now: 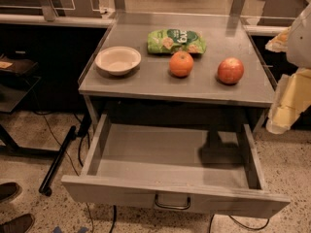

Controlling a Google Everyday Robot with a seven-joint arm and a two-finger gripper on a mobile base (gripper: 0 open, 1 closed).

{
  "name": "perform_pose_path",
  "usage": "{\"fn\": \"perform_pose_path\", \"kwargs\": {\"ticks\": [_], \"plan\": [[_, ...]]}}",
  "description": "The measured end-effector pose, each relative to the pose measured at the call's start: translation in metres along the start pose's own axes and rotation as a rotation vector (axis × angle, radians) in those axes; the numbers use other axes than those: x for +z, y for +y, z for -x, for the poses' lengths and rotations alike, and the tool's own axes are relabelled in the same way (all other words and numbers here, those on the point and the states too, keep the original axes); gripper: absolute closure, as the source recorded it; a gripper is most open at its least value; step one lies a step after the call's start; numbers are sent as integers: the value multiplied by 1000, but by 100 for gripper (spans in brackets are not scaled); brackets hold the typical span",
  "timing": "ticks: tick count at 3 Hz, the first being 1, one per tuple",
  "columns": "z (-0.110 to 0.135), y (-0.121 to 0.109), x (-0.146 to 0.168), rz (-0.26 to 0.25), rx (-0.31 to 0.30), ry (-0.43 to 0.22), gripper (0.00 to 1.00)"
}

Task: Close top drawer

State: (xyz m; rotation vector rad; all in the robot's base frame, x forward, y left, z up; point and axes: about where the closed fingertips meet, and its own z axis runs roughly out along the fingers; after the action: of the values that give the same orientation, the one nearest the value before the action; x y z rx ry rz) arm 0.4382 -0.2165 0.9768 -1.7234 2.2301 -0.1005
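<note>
The top drawer (175,198) is pulled far out from under the grey table (160,84). It is wide, shallow and empty, with a dark shadow on its floor at the right. Its flat front panel faces me, with a dark loop handle (172,203) at the centre. My gripper (284,106) shows at the right edge of the view as pale yellowish and white parts. It is beside the table's right front corner, above and to the right of the drawer's right side wall (252,157). It touches neither the drawer nor the handle.
On the tabletop lie a white bowl (118,60), a green snack bag (176,41), an orange (181,63) and a red apple (230,71). A black bar (58,159) and cables lie on the floor at the left. Dark shoes (9,192) show at bottom left.
</note>
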Motion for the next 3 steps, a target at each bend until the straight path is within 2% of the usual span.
{"fn": "perform_pose_path", "kwargs": {"ticks": [1,2,3], "plan": [[0,0,0,0,0,0,0],[0,0,0,0,0,0,15],[0,0,0,0,0,0,38]]}}
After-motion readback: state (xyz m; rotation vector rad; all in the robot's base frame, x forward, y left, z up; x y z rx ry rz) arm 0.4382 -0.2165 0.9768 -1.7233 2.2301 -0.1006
